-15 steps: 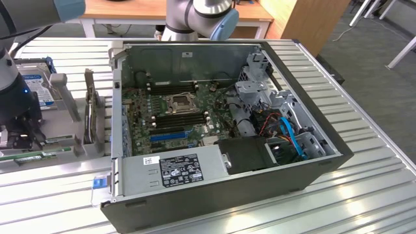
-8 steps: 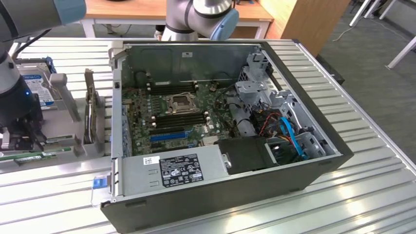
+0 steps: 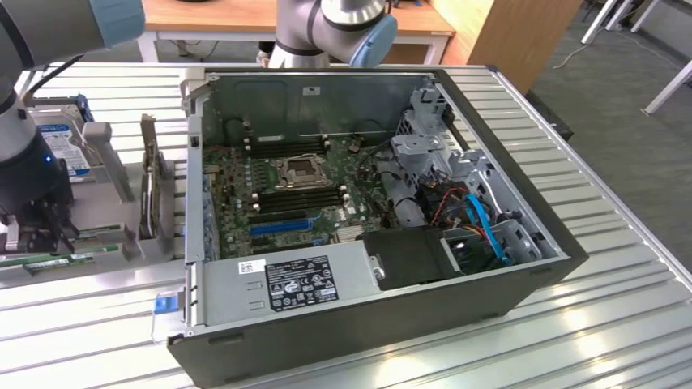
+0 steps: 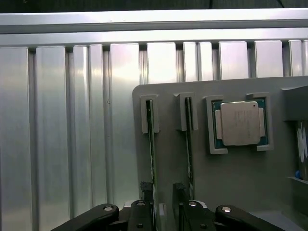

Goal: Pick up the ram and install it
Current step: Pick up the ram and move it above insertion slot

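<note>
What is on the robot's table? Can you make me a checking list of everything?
Surface: slatted metal table, carrying an open computer case and a grey holder.
Job's things: the ram stands on edge in a holder slot, not lifted; the motherboard lies uncovered in the case.
Clutter: second stick in the next slot, processor chip, hard drive, dark card.
Grippers: gripper open, low over the holder, straddling the ram's end.
Cables: blue and red cables inside the case.
Surroundings: wooden desk, grey carpet.
</note>
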`<move>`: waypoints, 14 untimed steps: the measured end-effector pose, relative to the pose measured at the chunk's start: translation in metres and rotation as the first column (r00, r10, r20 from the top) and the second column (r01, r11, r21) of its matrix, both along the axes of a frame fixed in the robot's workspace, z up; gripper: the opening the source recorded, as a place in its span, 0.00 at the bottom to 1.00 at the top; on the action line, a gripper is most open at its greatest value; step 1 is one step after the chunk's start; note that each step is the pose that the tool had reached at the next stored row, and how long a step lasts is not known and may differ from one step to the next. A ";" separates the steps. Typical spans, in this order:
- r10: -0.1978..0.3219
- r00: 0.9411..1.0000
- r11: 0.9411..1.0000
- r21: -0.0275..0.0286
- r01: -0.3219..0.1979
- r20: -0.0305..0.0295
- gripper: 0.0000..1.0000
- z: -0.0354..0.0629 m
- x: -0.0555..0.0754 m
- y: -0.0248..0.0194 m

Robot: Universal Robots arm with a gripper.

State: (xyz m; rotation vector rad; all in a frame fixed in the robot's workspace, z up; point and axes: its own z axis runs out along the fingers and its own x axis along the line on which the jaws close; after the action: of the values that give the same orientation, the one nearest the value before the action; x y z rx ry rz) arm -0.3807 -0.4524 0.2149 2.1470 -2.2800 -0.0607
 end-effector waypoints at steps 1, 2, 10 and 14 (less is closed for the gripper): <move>0.000 1.000 1.000 0.000 0.000 0.000 0.31 -0.0006 0.000 0.0000; 0.000 1.000 1.000 0.000 0.000 0.000 0.31 -0.0014 0.000 0.0000; 0.000 1.000 1.000 0.000 0.000 0.000 0.31 -0.0071 0.000 0.0000; 0.000 1.000 1.000 0.000 0.000 0.000 0.31 -0.0074 0.000 0.0000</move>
State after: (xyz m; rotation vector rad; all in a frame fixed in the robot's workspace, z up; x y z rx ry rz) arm -0.3807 -0.4524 0.2076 2.1468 -2.2799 -0.0608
